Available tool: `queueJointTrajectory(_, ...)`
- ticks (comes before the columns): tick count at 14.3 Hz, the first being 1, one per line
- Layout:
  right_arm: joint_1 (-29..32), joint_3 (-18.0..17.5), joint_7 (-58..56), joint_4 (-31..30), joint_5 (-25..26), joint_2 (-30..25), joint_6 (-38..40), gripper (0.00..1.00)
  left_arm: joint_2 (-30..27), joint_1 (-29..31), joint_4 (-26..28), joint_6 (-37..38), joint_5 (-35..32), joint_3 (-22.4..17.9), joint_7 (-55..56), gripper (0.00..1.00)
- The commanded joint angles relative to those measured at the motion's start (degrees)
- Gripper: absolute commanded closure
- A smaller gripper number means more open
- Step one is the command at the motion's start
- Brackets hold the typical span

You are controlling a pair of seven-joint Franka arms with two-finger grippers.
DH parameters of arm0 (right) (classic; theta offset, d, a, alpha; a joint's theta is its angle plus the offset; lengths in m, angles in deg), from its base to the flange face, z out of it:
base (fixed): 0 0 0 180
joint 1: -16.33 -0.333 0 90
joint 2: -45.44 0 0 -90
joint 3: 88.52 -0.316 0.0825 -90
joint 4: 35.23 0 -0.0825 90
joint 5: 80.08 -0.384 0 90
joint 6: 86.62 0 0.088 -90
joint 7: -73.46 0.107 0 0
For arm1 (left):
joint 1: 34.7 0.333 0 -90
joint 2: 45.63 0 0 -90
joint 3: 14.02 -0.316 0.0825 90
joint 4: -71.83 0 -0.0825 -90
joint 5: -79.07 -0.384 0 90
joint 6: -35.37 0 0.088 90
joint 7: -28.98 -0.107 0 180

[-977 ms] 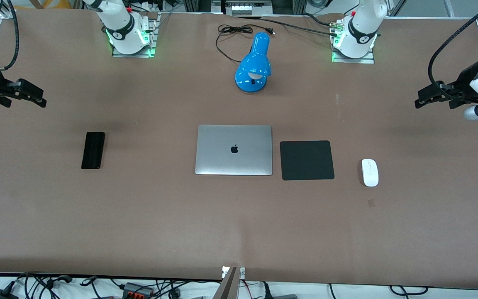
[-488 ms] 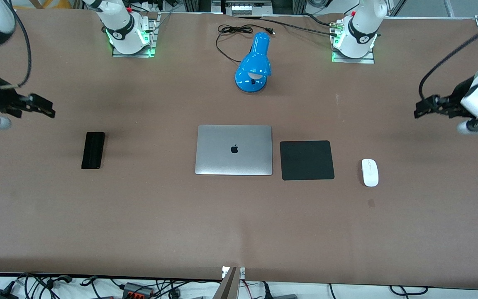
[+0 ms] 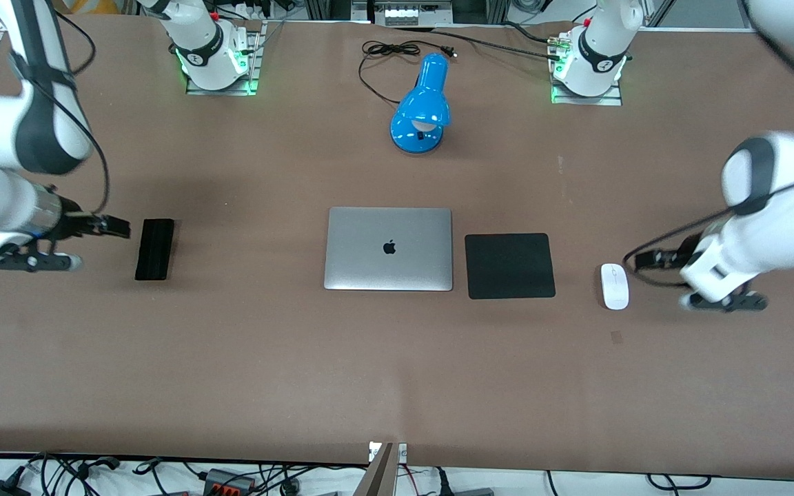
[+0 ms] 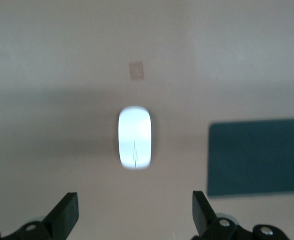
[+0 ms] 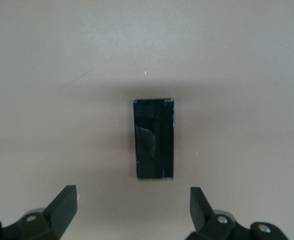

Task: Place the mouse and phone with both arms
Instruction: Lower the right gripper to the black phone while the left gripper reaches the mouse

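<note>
The white mouse (image 3: 615, 286) lies on the brown table beside the square black mat (image 3: 509, 265), toward the left arm's end. My left gripper (image 3: 647, 260) is open and empty, over the table just beside the mouse; the mouse shows ahead of it in the left wrist view (image 4: 135, 144). The black phone (image 3: 155, 249) lies toward the right arm's end. My right gripper (image 3: 113, 226) is open and empty, over the table just beside the phone, which shows in the right wrist view (image 5: 154, 138).
A closed silver laptop (image 3: 389, 249) lies mid-table beside the mat. A blue desk lamp (image 3: 422, 108) with a black cord lies farther from the front camera. The arm bases (image 3: 214, 58) (image 3: 586, 69) stand at the table's back edge.
Both arms have swung down from the table's ends: the left gripper came down beside the mouse, the right gripper beside the phone. Both stay open. Nothing on the table moved.
</note>
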Motion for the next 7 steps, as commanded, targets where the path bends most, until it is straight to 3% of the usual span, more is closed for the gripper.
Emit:
queueJointTrajectory(1,1.23,-0.30,1.60,-9.46,1.01,-0.40,-12.49,0.00,5.52,0.30,-0.78,-6.36,-4.15,0.12,-0.99,0.00)
queueJointTrajectory(4,2.90,-0.30,1.69,-10.28,0.92,5.13,-17.18,0.00,10.10,0.04,-0.17,-9.89,-4.16,0.29,-1.16,0.00)
queueJointTrajectory(7,4.58,-0.39,1.69,-10.27,0.92,8.74,-19.30,0.00,11.08,-0.14,4.31,-16.91,-4.34,0.65,-1.43,0.00)
